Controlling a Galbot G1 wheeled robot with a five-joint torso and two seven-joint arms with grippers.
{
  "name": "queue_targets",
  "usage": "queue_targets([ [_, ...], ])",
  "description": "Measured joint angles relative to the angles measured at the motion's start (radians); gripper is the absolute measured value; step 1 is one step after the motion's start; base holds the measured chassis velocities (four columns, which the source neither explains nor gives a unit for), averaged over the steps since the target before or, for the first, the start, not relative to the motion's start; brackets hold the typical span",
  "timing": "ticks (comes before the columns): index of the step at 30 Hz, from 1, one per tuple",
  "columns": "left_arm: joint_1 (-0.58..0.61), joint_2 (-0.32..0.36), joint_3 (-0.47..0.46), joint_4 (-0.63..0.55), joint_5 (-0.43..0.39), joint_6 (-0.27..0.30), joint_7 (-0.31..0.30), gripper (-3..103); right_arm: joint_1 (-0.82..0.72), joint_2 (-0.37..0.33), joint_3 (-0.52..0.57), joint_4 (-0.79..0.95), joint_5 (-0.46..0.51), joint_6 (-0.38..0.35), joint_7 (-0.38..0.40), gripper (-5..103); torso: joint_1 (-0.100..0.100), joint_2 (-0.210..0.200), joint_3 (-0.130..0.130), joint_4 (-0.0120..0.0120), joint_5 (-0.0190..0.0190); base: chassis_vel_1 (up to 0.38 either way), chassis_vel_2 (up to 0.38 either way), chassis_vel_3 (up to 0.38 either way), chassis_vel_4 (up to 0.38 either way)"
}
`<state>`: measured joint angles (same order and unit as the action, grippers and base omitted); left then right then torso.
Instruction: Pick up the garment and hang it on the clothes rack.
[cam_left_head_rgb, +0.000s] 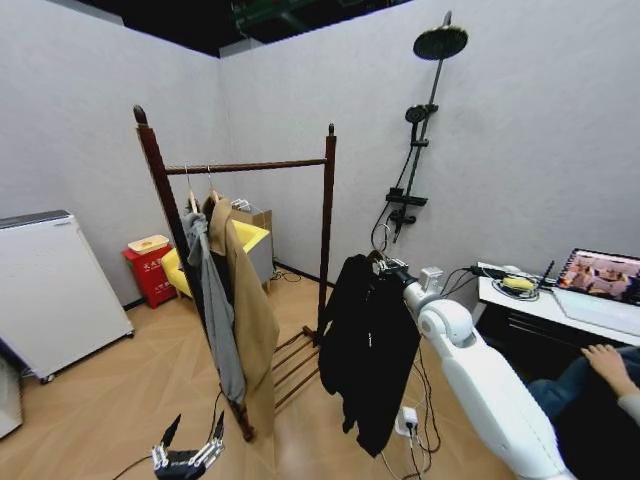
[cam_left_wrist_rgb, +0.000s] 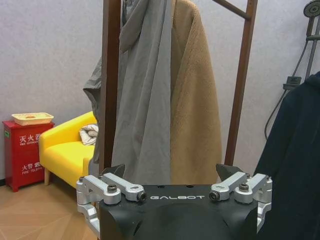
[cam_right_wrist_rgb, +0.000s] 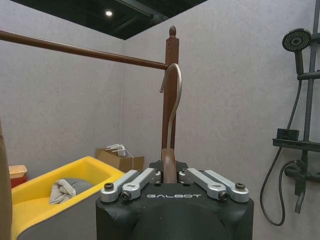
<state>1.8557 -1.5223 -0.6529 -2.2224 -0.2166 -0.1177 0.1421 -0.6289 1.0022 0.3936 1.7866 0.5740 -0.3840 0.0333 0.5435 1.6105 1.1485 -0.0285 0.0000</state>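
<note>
The right gripper (cam_right_wrist_rgb: 170, 176) is clamping the hanger's neck between its fingers, so the black garment (cam_left_head_rgb: 367, 345) is hanging straight below it at about 6 o'clock, just beside the clothes rack's (cam_left_head_rgb: 327, 215) right post and below its bar. On that bar, toward 9 o'clock, a grey hooded top (cam_left_head_rgb: 213, 300) and a tan coat (cam_left_head_rgb: 255, 320) are already crowding the left half. The left gripper (cam_left_head_rgb: 188, 440) is idling low with fingers spread wide.
</note>
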Motion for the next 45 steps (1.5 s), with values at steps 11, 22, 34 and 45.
queue_targets([
  [11, 0.0, 0.0, 0.0, 0.0, 0.0, 0.0, 0.0, 100, -0.017, -0.001, 0.001, 0.012, -0.005, 0.0, -0.005, 10, 0.001, 0.0, 0.0, 0.0, 0.0001, -0.19, 0.212, 0.204, -0.187],
  [22, 0.0, 0.0, 0.0, 0.0, 0.0, 0.0, 0.0, 100, -0.027, 0.001, 0.003, 0.014, -0.013, -0.003, -0.006, 10, 0.0, 0.0, 0.0, 0.0002, 0.0, -0.076, 0.187, 0.184, -0.085],
  [34, 0.0, 0.0, 0.0, 0.0, 0.0, 0.0, 0.0, 100, -0.035, -0.018, 0.014, 0.046, -0.012, -0.013, -0.026, 10, -0.001, 0.0, 0.0, -0.0002, -0.0001, 0.049, 0.075, 0.077, 0.037],
  [45, 0.0, 0.0, 0.0, 0.0, 0.0, 0.0, 0.0, 100, 0.039, -0.052, -0.048, 0.055, 0.052, -0.013, -0.014, 10, 0.0, 0.0, 0.0, 0.0003, 0.0, 0.003, 0.003, 0.01, 0.003],
])
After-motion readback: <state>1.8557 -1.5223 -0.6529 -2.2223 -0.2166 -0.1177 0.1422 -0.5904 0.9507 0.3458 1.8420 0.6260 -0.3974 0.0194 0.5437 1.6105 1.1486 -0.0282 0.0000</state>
